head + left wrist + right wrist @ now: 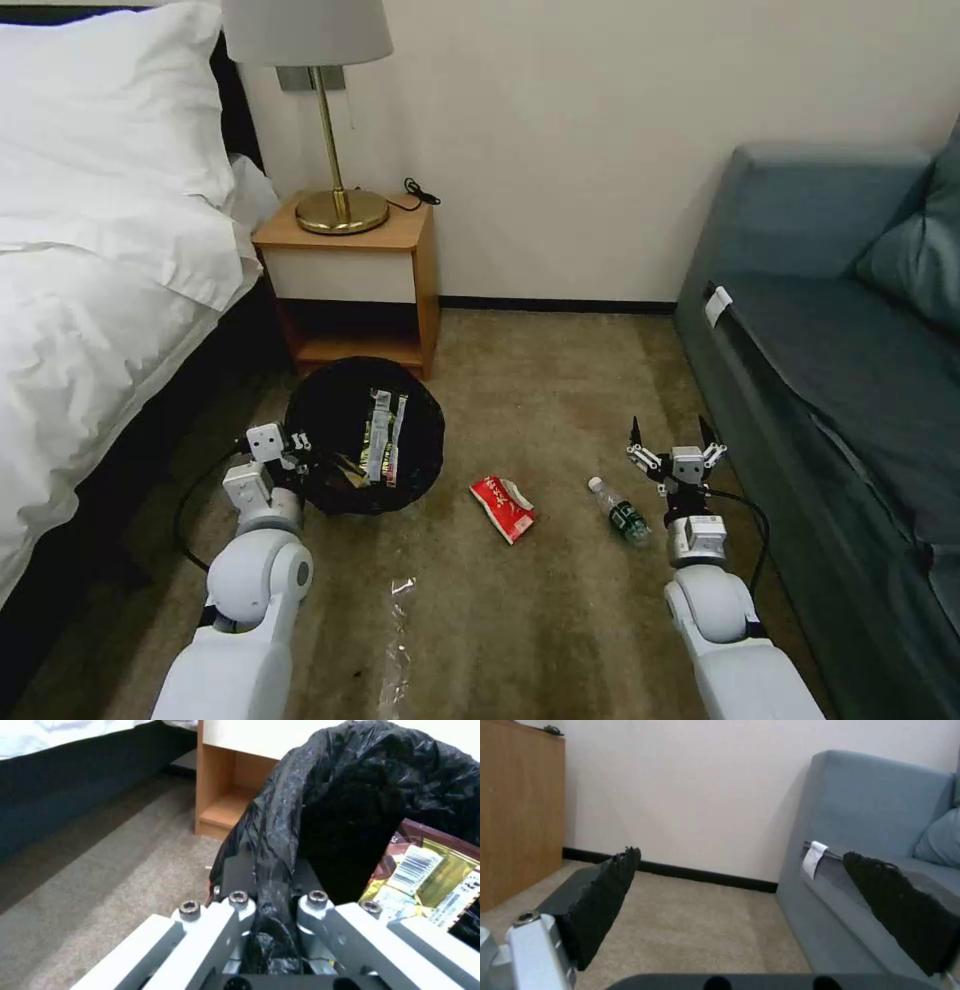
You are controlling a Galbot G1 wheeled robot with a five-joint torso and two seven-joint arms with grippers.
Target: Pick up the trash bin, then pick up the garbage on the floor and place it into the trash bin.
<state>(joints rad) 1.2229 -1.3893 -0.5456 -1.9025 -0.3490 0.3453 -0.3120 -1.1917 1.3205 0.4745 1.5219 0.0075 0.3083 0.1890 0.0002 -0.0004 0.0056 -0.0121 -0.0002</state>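
A two-armed robot works a carpeted hotel room. Its left gripper [300, 452] is clamped on the left rim of the trash bin [365, 435], which is beside the wooden nightstand [350, 285] and tipped so that its black-lined mouth faces the head camera. The left wrist view shows from closer up: the crinkly black bag [320, 813] pinched tight between the closed fingers [240, 907], and yellow-silver wrappers [425, 877] already lying inside. The right gripper [675, 448] hovers near the blue sofa [850, 370], its pads spread wide apart and holding nothing, as its own wrist view confirms, looking over bare carpet to the wall. Garbage is on the brown carpet [540, 620] between the arms: a red snack packet [503, 507] just right of the bin, and a small clear bottle [618, 511] with a green label just left of the right wrist. A pale clear strip [397, 640] lies nearer the robot. A bed with white linen [90, 270] fills the left side, and a brass lamp [335, 150] stands on the nightstand
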